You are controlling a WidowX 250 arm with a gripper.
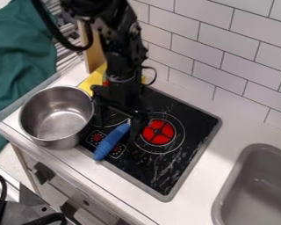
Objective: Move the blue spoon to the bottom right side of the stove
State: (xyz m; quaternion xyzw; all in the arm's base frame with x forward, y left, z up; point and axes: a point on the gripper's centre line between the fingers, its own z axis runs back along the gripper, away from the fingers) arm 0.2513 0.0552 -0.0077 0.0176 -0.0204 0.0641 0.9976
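Observation:
The black gripper (117,122) hangs over the left part of the black stove (149,171), its two fingers spread apart and open. The blue spoon (110,143) lies at a slant near the stove's front-left edge, over the red-marked knobs. Its thick ribbed blue handle points toward the front edge, and its upper end is beneath the gripper, close to the right finger. Part of that end is hidden, and whether a finger touches it I cannot tell.
A steel pot (56,116) stands just left of the gripper. The red burner (159,132) is to its right. Behind are a yellow object (94,80) and the tiled wall (210,48); a grey sink (257,184) is at lower right.

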